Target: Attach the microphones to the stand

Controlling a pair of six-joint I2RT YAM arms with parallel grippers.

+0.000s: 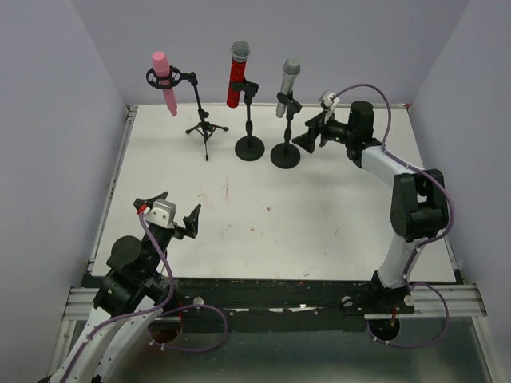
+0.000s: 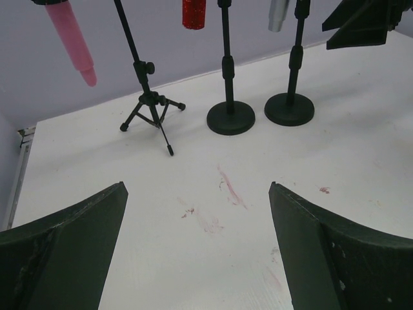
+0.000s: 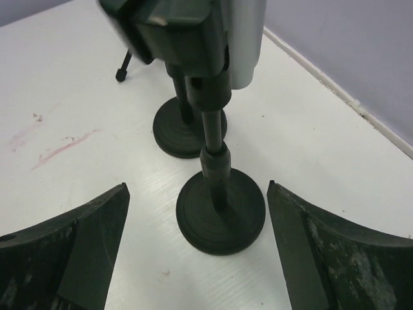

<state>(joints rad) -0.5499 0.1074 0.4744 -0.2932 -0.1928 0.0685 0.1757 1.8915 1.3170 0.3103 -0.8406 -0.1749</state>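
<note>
Right gripper (image 1: pixel 303 136) wide open, empty, just at 3 o'clock of the silver-grey microphone (image 1: pixel 289 80); its stand (image 1: pixel 285 153) carries it, so no grip needed. Pink microphone (image 1: pixel 164 80) and red microphone (image 1: pixel 236 76) also mounted, 12 o'clock on counter (image 1: pixel 319 215). Left gripper (image 1: pixel 172 206) open, empty, idle at 7.

White arm links (image 1: pixel 382 163), black joints (image 1: pixel 415 206), purple cables (image 1: pixel 364 86), dark wedge-shaped jaws, silver wrist block (image 1: pixel 162 211)

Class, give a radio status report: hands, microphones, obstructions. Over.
Left hand, right hand open, empty. Pink microphone, red microphone, silver microphone all mounted. Right hand hovers by silver microphone's stand.
</note>
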